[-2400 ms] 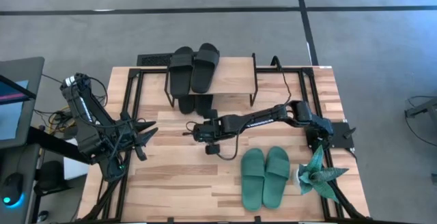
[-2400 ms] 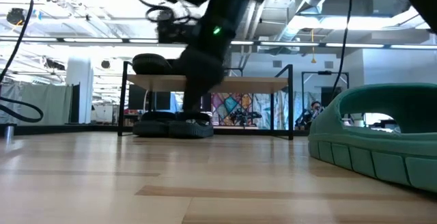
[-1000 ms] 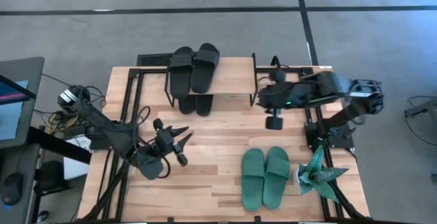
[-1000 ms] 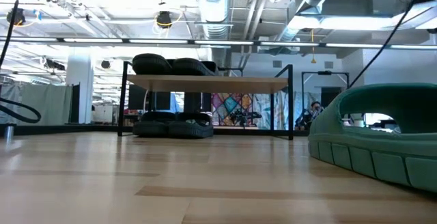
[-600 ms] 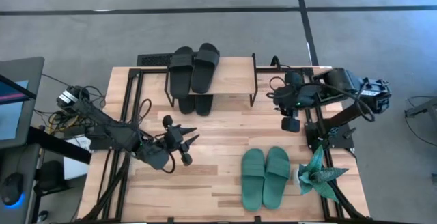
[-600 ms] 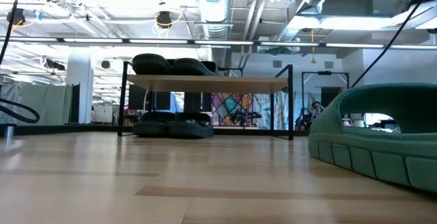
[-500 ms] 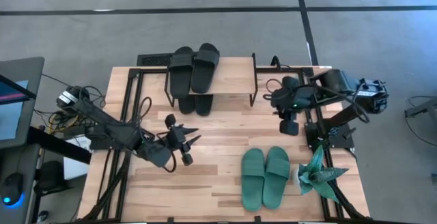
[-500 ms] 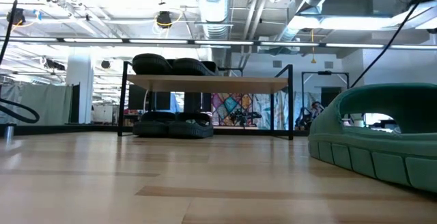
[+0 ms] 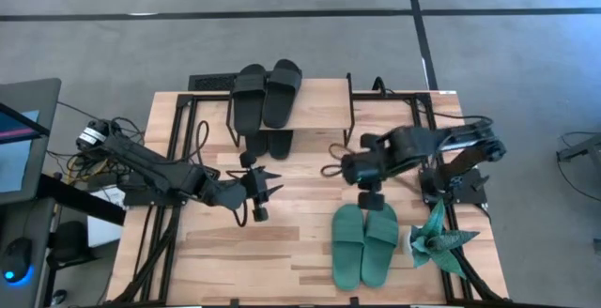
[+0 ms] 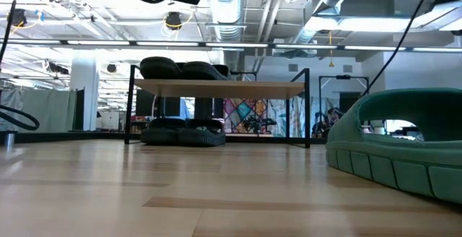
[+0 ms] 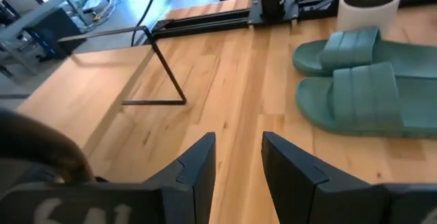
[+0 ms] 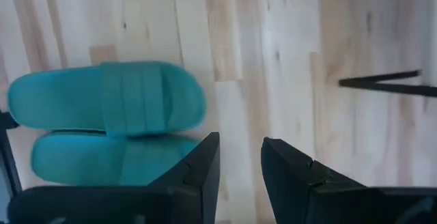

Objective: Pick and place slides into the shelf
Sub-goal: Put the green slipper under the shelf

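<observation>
Slides in teal-green (image 9: 364, 243), the last pair off the rack, lie side by side on the table (image 9: 282, 242) at about five o'clock in the overhead view, close beside the spiky paper plant (image 9: 438, 237) at their three o'clock. Just beyond their toes, at twelve o'clock from them, the right gripper (image 9: 362, 177) hangs with its two fingers a little apart and nothing between them; half a second ago that arm was folded back by the shelf's right legs, and it has since swung inward and down toward the green pair. The left gripper (image 9: 272, 180), at nine o'clock from the right one, has also crept toward mid-table, fingers parted and empty, its wrist camera looking across at the green slides. Farthest off, at twelve o'clock, the shelf (image 9: 319, 109) carries two black slides (image 9: 267, 92) on its plank, with two more (image 10: 177, 133) beneath it on the tabletop. The right arm appears to be closing on the green pair, the remaining work, with the plank's right half seemingly free for them.
</observation>
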{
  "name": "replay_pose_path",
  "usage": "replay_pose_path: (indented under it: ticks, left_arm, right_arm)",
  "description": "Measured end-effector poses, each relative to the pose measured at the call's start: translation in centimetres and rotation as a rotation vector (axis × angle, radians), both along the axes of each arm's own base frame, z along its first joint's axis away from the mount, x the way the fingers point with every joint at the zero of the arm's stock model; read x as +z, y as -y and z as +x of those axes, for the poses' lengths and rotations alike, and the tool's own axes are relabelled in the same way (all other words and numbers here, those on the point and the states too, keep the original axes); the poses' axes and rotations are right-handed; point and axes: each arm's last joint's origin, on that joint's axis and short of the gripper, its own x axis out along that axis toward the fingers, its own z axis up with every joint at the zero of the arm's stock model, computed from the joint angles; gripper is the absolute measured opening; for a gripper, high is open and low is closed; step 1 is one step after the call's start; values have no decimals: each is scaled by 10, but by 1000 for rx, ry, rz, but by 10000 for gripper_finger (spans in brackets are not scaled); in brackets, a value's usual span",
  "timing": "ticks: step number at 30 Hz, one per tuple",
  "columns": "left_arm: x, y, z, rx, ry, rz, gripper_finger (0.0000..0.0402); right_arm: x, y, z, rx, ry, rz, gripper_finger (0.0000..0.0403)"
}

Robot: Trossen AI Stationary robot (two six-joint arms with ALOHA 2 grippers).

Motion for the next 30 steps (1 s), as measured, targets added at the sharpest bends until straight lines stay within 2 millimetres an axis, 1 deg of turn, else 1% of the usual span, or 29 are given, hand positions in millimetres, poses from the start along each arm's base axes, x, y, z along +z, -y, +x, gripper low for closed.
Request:
replay_pose_path:
  ticks: [6, 9, 13, 21, 26, 30]
  left_arm:
    - [-3, -7, 0, -1, -58, 60, 109]
    - [-7, -11, -1, 11, -102, 75, 109]
    - [-9, -14, -2, 22, -131, 83, 109]
    - [-9, -20, 0, 37, -135, 81, 109]
    - [-10, -22, 1, 7, -143, 60, 109]
    - [-10, -24, 2, -5, -146, 49, 109]
  right_arm:
    - [-20, -27, 12, -49, -65, 12, 98]
    - [-28, -42, 13, -85, -93, 43, 98]
    - [-41, -66, 15, -113, -132, 41, 104]
    - [-70, -106, 16, -187, -196, 5, 146]
    - [-80, -124, 13, -213, -204, -5, 175]
    - [-80, -135, 11, -175, -140, -17, 184]
